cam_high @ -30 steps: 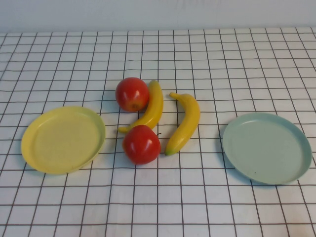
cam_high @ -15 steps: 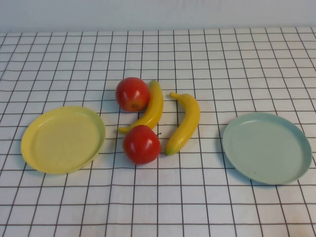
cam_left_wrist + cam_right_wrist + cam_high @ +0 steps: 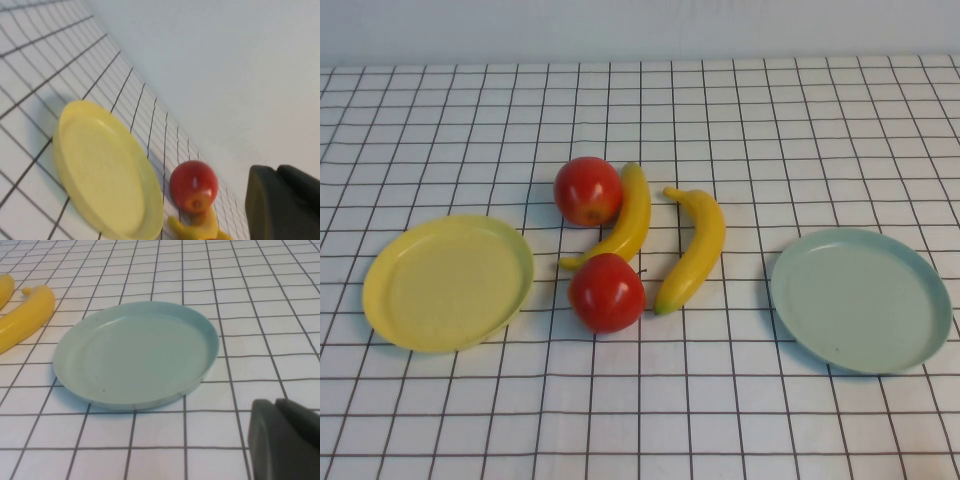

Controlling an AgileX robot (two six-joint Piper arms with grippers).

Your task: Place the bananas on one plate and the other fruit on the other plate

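Two yellow bananas (image 3: 628, 215) (image 3: 695, 250) lie mid-table with two red apples: one (image 3: 588, 190) behind the left banana, one (image 3: 607, 292) at its near tip. The yellow plate (image 3: 448, 283) lies left and the pale blue-green plate (image 3: 860, 298) right, both bare. Neither arm shows in the high view. My left gripper (image 3: 277, 172) is shut and empty, off to the side of the yellow plate (image 3: 100, 170), with the far apple (image 3: 194, 185) and a banana tip (image 3: 200, 230) beyond. My right gripper (image 3: 275, 405) is shut and empty, near the blue-green plate (image 3: 135, 352); a banana (image 3: 25, 317) lies past it.
The table is covered by a white cloth with a black grid (image 3: 640, 420). A pale wall (image 3: 640, 30) runs along its far edge. Open cloth lies in front of both plates and behind the fruit.
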